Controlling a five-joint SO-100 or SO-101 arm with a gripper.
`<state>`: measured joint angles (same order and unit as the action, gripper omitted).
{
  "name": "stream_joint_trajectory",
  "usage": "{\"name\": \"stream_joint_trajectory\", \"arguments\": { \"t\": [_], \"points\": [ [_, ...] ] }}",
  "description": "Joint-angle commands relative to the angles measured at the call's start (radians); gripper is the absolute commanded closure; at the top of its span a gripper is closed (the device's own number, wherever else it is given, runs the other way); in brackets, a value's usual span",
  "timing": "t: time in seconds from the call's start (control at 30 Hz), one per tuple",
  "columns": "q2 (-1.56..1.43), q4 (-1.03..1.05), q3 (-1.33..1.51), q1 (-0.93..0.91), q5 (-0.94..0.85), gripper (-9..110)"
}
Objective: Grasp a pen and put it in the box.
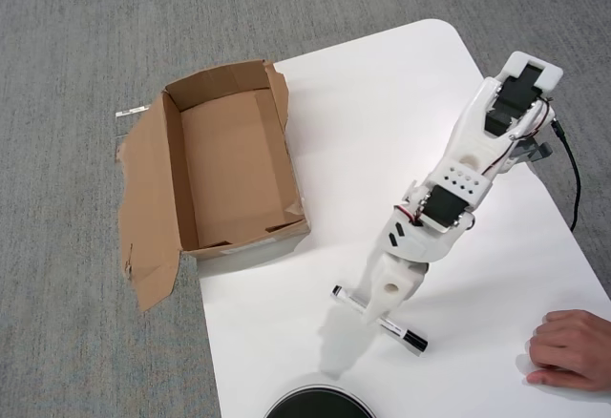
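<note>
gripper (379,315) lowered over pen (379,319) mid-barrel for a balanced pick, grip state hidden: cannot tell | pen flat on table (382,94), well right of and below empty box (234,165) | human hand (571,349) resting clear, far right of pen

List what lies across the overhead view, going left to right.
Torn flap of the box → open box interior → pen on the white table, with the pincer over its middle → a person's hand at the right edge.
</note>
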<state>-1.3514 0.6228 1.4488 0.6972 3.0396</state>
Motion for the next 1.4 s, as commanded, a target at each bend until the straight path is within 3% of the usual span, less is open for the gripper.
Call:
{"name": "stream_joint_trajectory", "arguments": {
  "t": [0.0, 1.37],
  "points": [
    [-0.049, -0.011, -0.018, -0.073, 0.002, 74],
    [0.360, -0.017, -0.105, -0.058, 0.004, 74]
  ]
}}
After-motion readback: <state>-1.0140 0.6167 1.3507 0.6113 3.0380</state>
